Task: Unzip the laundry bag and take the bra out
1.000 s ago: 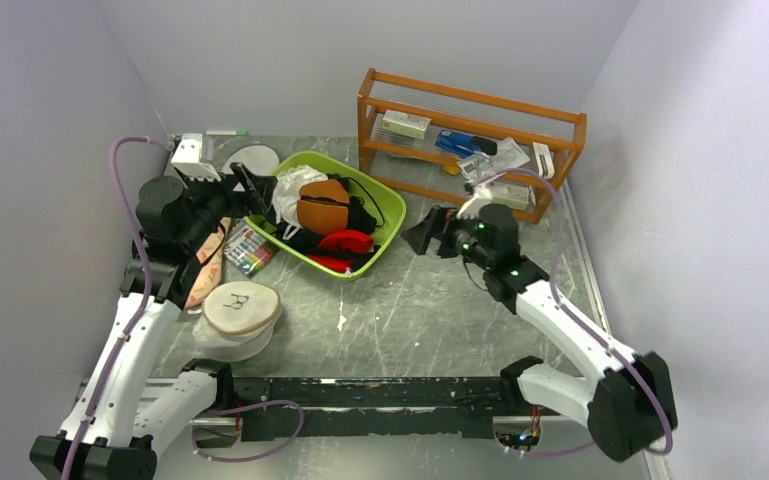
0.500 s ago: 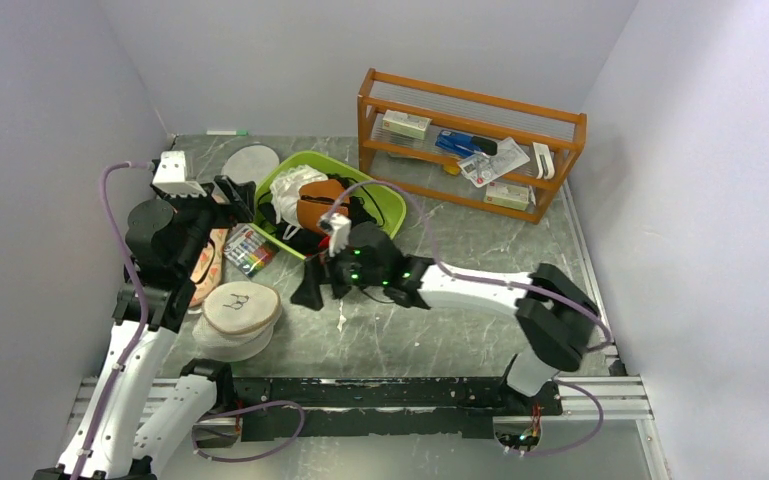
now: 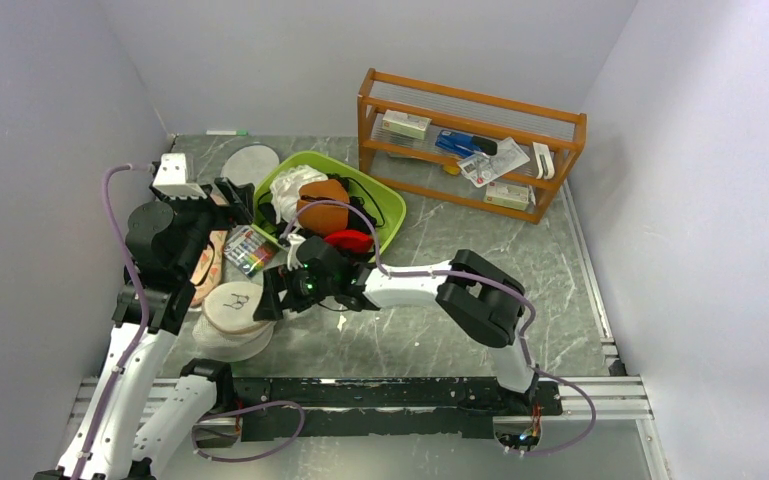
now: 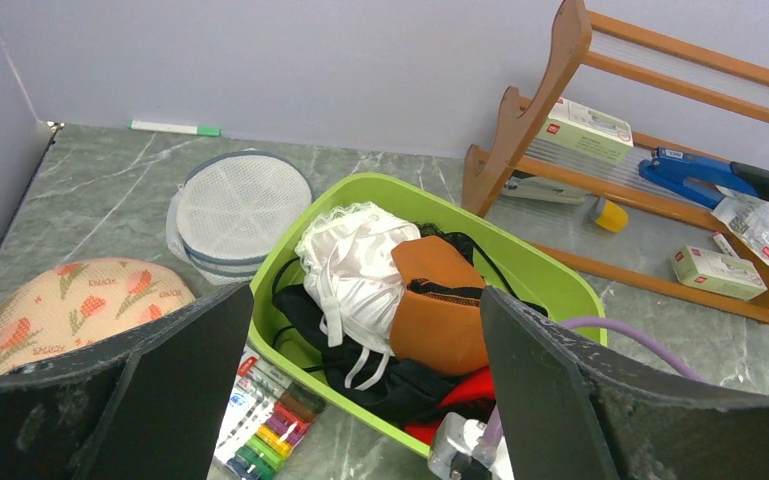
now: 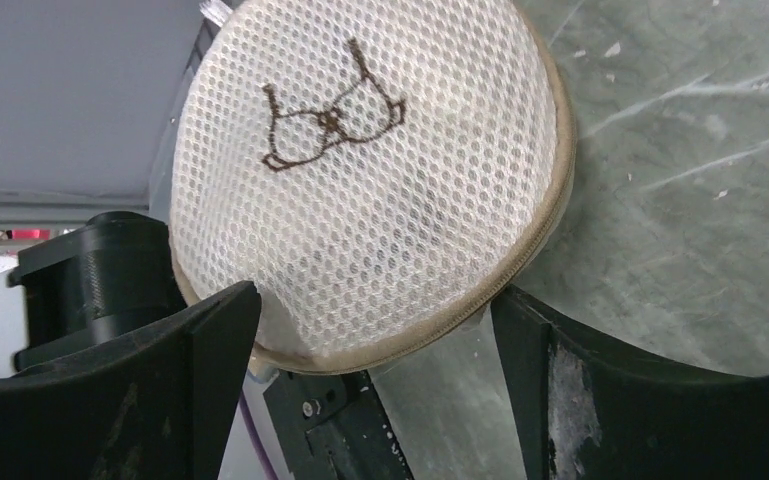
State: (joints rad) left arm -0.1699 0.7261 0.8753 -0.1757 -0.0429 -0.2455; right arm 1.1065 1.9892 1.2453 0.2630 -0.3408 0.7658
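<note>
Laundry bag (image 5: 360,190) zipped; right jaws spread wide at its rim; left jaws spread, empty, near green bin (image 4: 545,278).

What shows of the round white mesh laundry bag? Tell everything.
The round drum-shaped white mesh laundry bag lies lid up on the near-left of the grey marble table. Its honeycomb-mesh lid bears a dark bra drawing. A tan zip band circles the rim, seemingly closed. The open right gripper brackets its edge; contact unclear.
</note>
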